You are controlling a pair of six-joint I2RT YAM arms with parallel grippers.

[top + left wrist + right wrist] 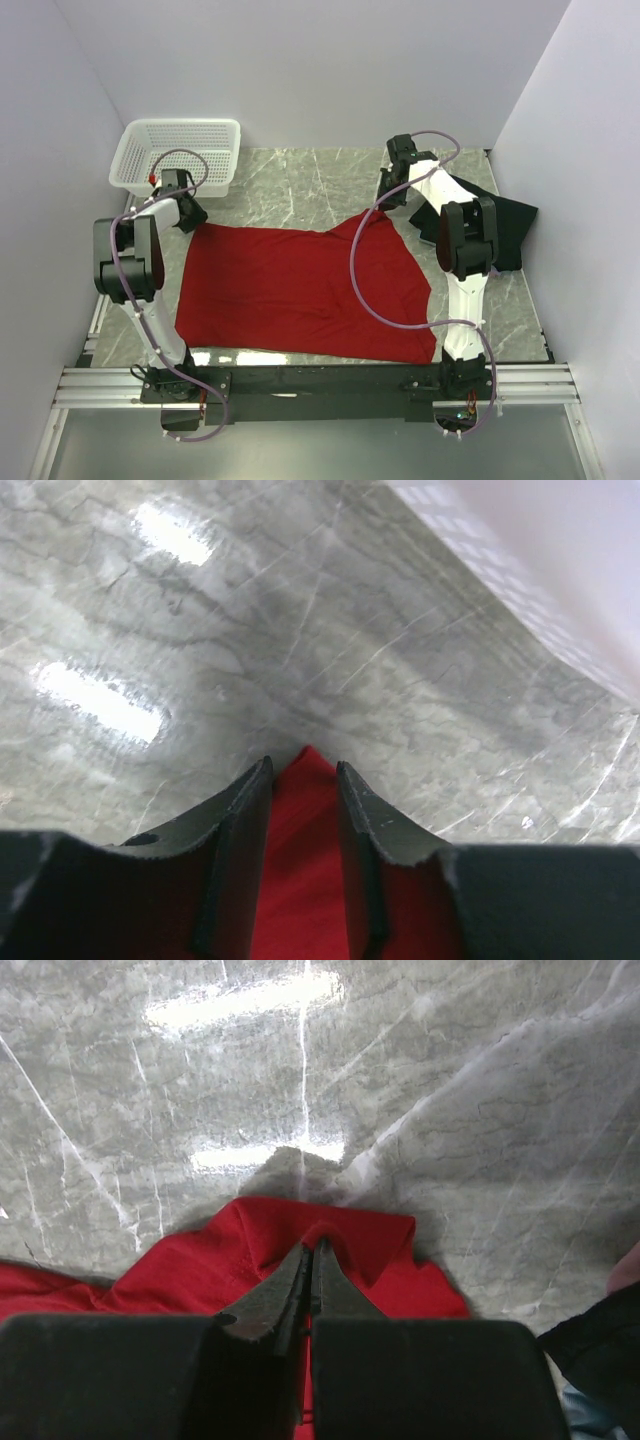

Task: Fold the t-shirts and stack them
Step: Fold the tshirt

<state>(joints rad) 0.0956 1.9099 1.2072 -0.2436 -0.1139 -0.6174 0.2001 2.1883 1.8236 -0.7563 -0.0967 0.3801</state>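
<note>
The red t-shirt (pixel 300 290) lies spread on the bench (pixel 300 190). The right jaws pinch its 1 o'clock corner. The left jaws stand narrowly apart astride its 10 o'clock corner, likely readying 1 fold.

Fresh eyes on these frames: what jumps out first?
The red t-shirt lies spread across the middle of the marble table. The right gripper is pinched shut on its bunched far-right corner, while the left gripper stands over the far-left corner, jaws apart with cloth between them. A black t-shirt lies at the right edge and a white mesh basket sits far left.
</note>
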